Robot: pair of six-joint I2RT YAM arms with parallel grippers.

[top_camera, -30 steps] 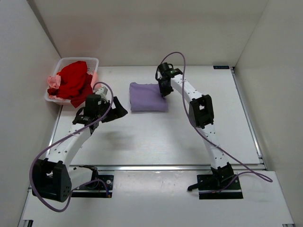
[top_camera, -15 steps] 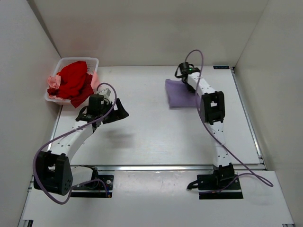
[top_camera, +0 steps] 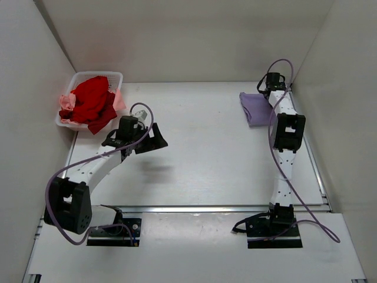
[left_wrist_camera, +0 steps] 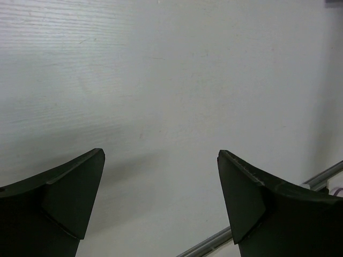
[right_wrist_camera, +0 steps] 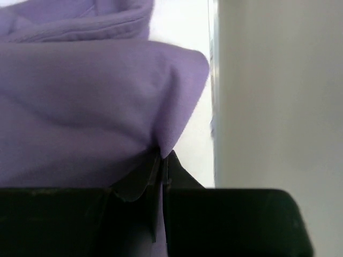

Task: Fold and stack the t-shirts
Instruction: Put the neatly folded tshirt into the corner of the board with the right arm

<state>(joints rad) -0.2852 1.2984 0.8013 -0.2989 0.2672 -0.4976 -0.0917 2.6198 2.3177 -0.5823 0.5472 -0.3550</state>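
Note:
The folded lavender t-shirt (top_camera: 254,108) lies at the far right of the table, close to the right wall. My right gripper (top_camera: 270,89) is shut on its far right corner; the right wrist view shows the purple cloth (right_wrist_camera: 91,101) pinched between the closed jaws (right_wrist_camera: 162,158). The red t-shirt (top_camera: 89,101) and the pale pink t-shirt (top_camera: 66,102) are heaped in the white basket (top_camera: 115,75) at the far left. My left gripper (top_camera: 158,140) is open and empty over bare table, right of the basket; it also shows in the left wrist view (left_wrist_camera: 161,155).
The right wall (top_camera: 336,100) stands just beside the right gripper and the lavender shirt. A metal rail (left_wrist_camera: 321,174) runs along the table's near edge. The basket sits against the left wall.
My right gripper has dragged the lavender t-shirt from the table's middle to the far right, near the wall. My left gripper has moved a little to the right, staying open.

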